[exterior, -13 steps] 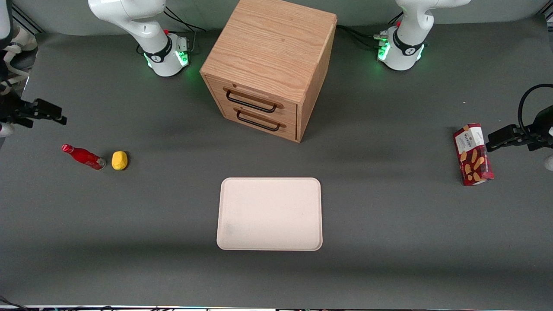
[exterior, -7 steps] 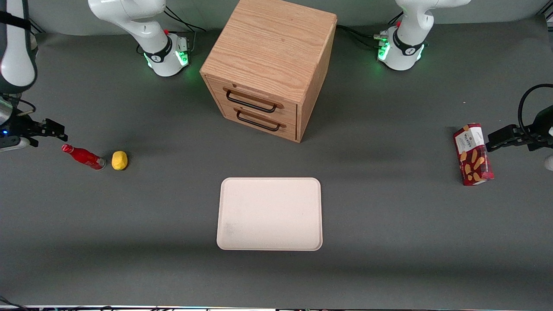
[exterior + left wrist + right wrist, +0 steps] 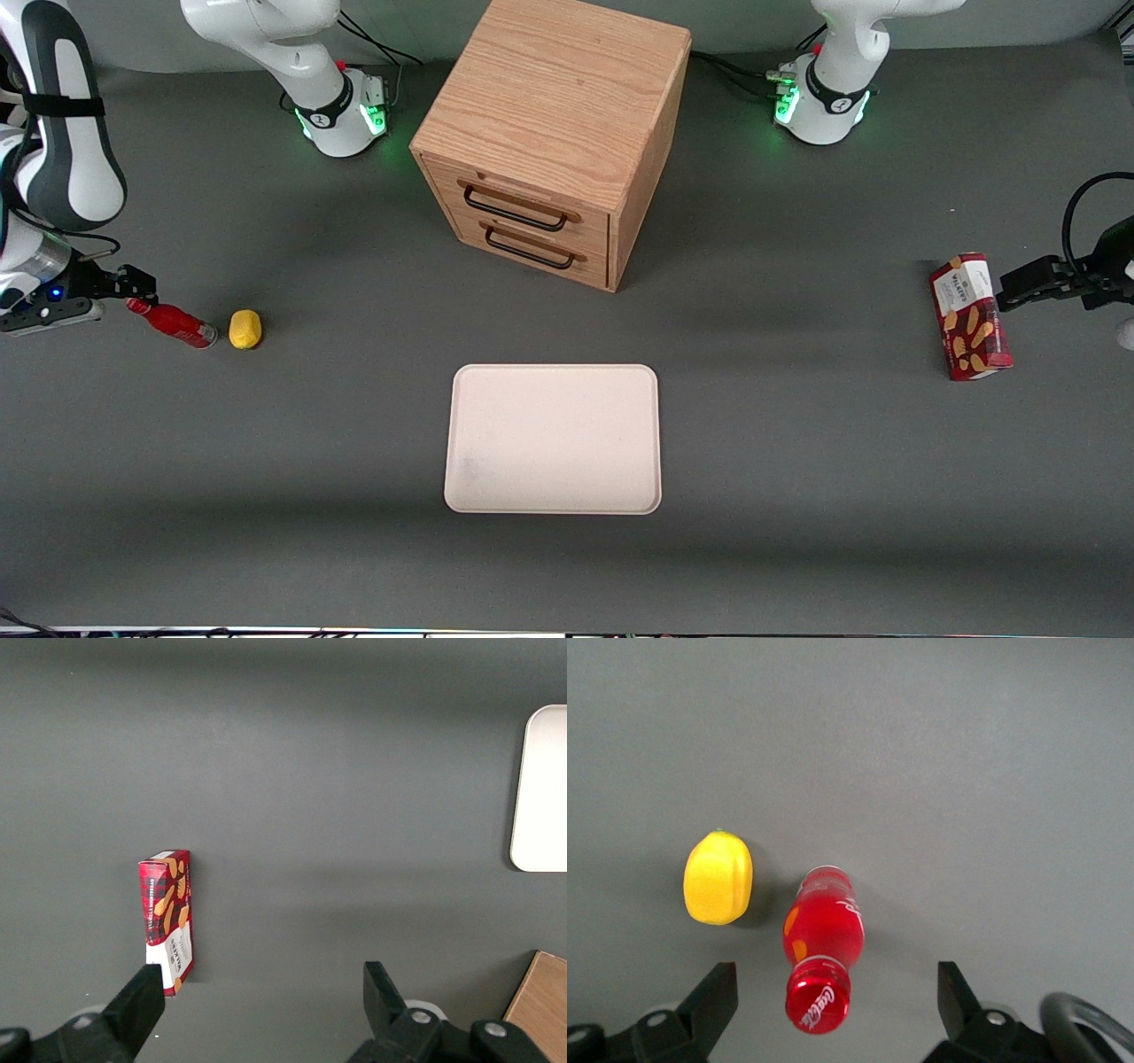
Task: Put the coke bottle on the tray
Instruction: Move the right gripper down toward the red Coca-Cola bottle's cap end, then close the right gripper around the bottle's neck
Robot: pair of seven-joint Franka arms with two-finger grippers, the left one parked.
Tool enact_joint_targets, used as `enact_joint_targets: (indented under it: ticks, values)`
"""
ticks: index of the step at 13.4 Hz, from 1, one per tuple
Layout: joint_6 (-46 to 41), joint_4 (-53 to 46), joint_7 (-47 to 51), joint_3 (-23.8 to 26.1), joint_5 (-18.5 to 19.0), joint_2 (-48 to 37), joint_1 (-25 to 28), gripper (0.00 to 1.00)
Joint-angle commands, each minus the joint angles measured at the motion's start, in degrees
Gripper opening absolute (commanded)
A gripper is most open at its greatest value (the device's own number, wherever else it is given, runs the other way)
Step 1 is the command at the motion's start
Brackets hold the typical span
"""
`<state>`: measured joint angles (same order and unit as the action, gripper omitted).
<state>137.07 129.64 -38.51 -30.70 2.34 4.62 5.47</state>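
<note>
Front and wrist views of the grey bench (image 3: 797, 496). The coke bottle (image 3: 171, 322) lies on its side toward the working arm's end of the bench, its red cap pointing to the bench edge and its silvery base just beside, but apart from, a yellow lump (image 3: 245, 329). The right arm's pincer (image 3: 133, 285) hovers at the bottle's cap end; in the right wrist view its two fingers (image 3: 713, 1001) stand spread wide, one to each side of the capped end of the bottle (image 3: 822, 943), touching nothing, with the yellow lump (image 3: 718, 878) close alongside. The tray (image 3: 554, 439), pale and bare, rests flat at mid-bench, well apart from the bottle and nearer to the front camera than the wooden drawer cabinet (image 3: 554, 133). A red snack box (image 3: 970, 316) lies toward the parked arm's end.
</note>
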Motion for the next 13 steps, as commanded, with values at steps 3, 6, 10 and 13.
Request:
enact_joint_targets:
  ticks: [3, 6, 10, 13]
  values:
    - [5.75, 4.57, -2.70, -0.68, -2.16, -0.31, 0.33, 1.00]
    - [5.40, 4.57, -2.88, -1.29, -2.16, -0.31, 0.33, 1.00]
    - [5.14, 4.57, -3.68, -1.38, -2.16, -0.31, 0.42, 0.47]
    - [4.00, 4.31, -3.59, -1.38, -2.25, -0.22, 0.51, 0.16]
